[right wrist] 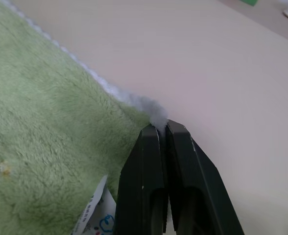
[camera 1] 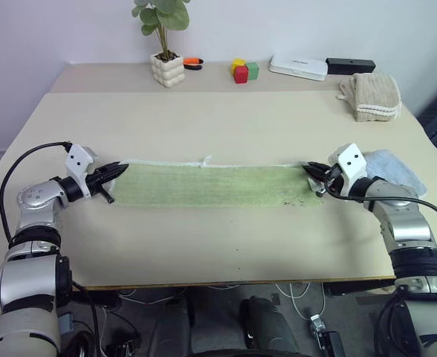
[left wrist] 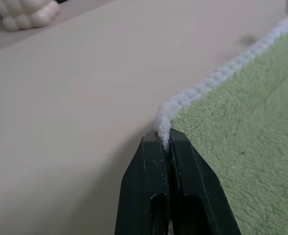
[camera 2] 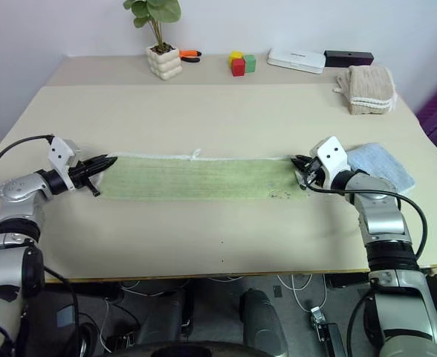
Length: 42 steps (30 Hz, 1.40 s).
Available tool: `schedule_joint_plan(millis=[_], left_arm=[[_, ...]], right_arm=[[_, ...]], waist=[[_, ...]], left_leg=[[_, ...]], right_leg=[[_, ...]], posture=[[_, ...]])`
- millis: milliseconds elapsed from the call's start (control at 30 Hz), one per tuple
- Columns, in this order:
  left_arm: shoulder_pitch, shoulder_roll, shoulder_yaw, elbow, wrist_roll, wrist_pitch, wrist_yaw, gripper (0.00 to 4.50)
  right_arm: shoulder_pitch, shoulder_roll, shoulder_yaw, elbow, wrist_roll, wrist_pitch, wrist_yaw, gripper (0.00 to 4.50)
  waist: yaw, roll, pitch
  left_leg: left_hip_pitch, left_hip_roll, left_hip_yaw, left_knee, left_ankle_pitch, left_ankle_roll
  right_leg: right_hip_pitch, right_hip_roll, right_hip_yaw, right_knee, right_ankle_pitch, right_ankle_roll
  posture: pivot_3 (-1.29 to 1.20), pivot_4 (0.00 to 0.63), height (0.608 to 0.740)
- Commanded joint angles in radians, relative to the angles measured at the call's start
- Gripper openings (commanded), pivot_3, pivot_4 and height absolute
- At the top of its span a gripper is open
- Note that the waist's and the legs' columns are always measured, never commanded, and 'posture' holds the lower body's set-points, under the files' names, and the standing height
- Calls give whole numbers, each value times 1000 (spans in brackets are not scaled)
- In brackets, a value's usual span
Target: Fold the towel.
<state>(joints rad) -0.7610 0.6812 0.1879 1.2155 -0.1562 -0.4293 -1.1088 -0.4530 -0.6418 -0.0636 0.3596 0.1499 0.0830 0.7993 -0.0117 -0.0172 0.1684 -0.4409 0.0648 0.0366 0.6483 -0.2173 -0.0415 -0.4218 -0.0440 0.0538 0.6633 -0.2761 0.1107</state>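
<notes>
The light green towel (camera 1: 211, 185) lies as a long strip across the middle of the table, folded along its length, with white edging and a small loop (camera 1: 206, 160) on its far side. My left gripper (camera 1: 119, 170) is shut on the towel's left far corner; the left wrist view shows the white edging (left wrist: 162, 126) pinched between the black fingers (left wrist: 151, 186). At the other end my right gripper (camera 1: 310, 171) is shut on the right far corner (right wrist: 156, 117). A printed tag (right wrist: 96, 215) hangs beside the right fingers (right wrist: 188, 186).
A light blue folded towel (camera 1: 393, 169) lies just behind my right wrist. A beige folded towel (camera 1: 371, 95) sits at the far right. Along the back stand a potted plant (camera 1: 166, 63), coloured blocks (camera 1: 243, 71), a white box (camera 1: 299, 67) and a black box (camera 1: 350, 65).
</notes>
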Motion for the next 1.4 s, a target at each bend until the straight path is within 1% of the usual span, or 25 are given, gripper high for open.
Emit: schedule_joint_plan(millis=[33,100,133,267,300,333,367,433,500,533,567,600,633,667,700,733,767,833,933,1000,1100,1167,1233,1333,1400], left_arm=[[-28,3,15,6,-10,78,-6,901],[-20,7,7,2,5,74,15,1848],[-17,9,9,-2,4,69,14,2335],[-10,20,7,-7,13,51,16,4335],[-6,29,6,-6,19,47,28,4500],[-3,40,6,-3,23,55,31,4500],[0,52,13,-1,18,67,23,4500],[-2,71,28,3,9,82,29,4500],[-18,83,55,13,-18,136,39,3916],[-27,91,64,12,-25,165,50,3625],[-38,95,77,7,-35,199,61,3193],[-53,94,95,-4,-54,233,78,2642],[-67,91,110,-17,-69,262,95,2044],[-80,86,118,-34,-79,283,108,1650],[-93,78,125,-60,-91,306,122,1084],[-104,68,129,-85,-102,334,134,638],[-112,51,132,-122,-113,366,148,74],[-120,-1,144,-220,-153,439,185,0],[-103,-118,159,-397,-214,558,298,0],[-59,-226,168,-542,-265,642,395,0],[22,-358,129,-706,-288,716,481,0],[71,-439,114,-779,-299,757,547,0],[130,-492,68,-831,-279,774,563,0],[176,-530,43,-830,-254,772,610,0],[199,-527,27,-829,-240,764,623,0]], right_arm=[[-21,4,-2,0,0,-13,5,291],[-20,5,-2,0,3,-8,5,941],[-19,4,-4,1,2,-9,3,1377],[-19,-6,-9,7,-4,-12,-2,3382],[-21,-11,-15,10,-8,-17,-10,3848],[-24,-18,-22,13,-10,-18,-16,4354],[-28,-26,-32,17,-13,-24,-29,4442],[-34,-39,-48,22,-1,-2,-32,4442],[-27,-47,-59,0,26,11,-5,4500],[-29,-41,-76,-20,53,44,-7,4195],[-30,-39,-85,-38,68,66,-8,3932],[-31,-37,-89,-53,66,67,-21,3618],[-34,-34,-94,-66,65,73,-33,3054],[-35,-32,-95,-83,67,69,-35,2654],[-42,-25,-94,-105,68,73,-47,2090],[-54,-13,-98,-125,76,84,-65,1585],[-79,21,-113,-142,92,109,-119,1058],[-120,110,-128,-180,95,143,-248,14],[-121,267,-90,-267,68,169,-399,14],[-97,376,-57,-311,54,191,-484,14],[-54,502,2,-340,32,222,-570,14],[-22,545,52,-336,-10,205,-599,14],[-2,564,71,-298,-40,181,-624,14],[25,567,53,-245,-47,173,-653,14],[34,554,47,-214,-59,170,-666,14]], waist=[[0,0,0],[0,0,0],[0,0,0],[0,0,0],[0,0,0],[0,0,0],[-1,0,0],[-1,0,0],[-1,0,0],[-1,0,0],[-1,0,0],[1,0,0],[2,0,0],[3,0,0],[3,0,0],[3,0,0],[1,0,0],[-1,0,0],[-1,0,0],[-1,0,0],[-2,0,0],[0,0,0],[-2,0,0],[-1,0,0],[-2,0,0]], left_leg=[[0,0,0,0,0,0],[0,0,0,0,0,0],[0,0,0,0,0,0],[0,0,0,0,0,0],[0,0,0,0,0,0],[0,0,0,0,0,0],[0,0,0,0,0,0],[0,0,0,0,0,0],[0,0,0,0,0,0],[0,0,0,0,0,0],[0,0,0,0,0,0],[0,0,0,0,0,0],[0,0,0,0,0,0],[0,0,0,0,0,0],[-1,0,-1,1,0,0],[-1,0,-1,1,0,0],[-1,0,-1,1,0,0],[-1,0,-1,1,0,0],[0,0,-1,0,0,-1],[-1,0,-2,0,0,-1],[-2,0,-2,1,1,-1],[-1,0,-2,1,1,-1],[-2,0,-2,1,1,-1],[-1,0,-3,1,1,-2],[-1,0,-3,1,1,-2]], right_leg=[[0,0,0,0,0,0],[0,0,0,0,0,0],[0,0,0,0,0,0],[0,0,0,0,0,0],[0,0,0,0,0,0],[0,0,0,0,0,0],[0,0,0,0,0,0],[0,0,0,0,0,0],[0,0,0,0,0,0],[0,0,0,0,0,0],[0,0,0,0,0,0],[0,0,0,0,0,0],[0,0,0,0,0,0],[0,0,0,0,0,0],[0,0,0,0,0,0],[0,0,0,0,0,0],[0,0,0,0,0,0],[0,0,0,1,0,0],[0,0,-1,1,0,0],[0,0,-1,1,0,0],[0,0,-1,1,0,0],[0,0,-1,2,0,0],[0,0,-1,2,0,0],[0,0,-1,2,0,0],[0,0,-1,2,0,0]], posture=[[0,150,740],[0,150,740],[0,150,740],[0,150,740],[0,150,740],[0,150,740],[0,150,740],[0,150,740],[0,150,740],[0,150,740],[0,150,740],[0,150,740],[0,150,740],[0,150,740],[0,150,740],[0,150,740],[0,150,740],[0,150,740],[0,150,740],[0,150,740],[0,150,740],[0,150,740],[0,150,740],[0,150,740],[0,150,740]])
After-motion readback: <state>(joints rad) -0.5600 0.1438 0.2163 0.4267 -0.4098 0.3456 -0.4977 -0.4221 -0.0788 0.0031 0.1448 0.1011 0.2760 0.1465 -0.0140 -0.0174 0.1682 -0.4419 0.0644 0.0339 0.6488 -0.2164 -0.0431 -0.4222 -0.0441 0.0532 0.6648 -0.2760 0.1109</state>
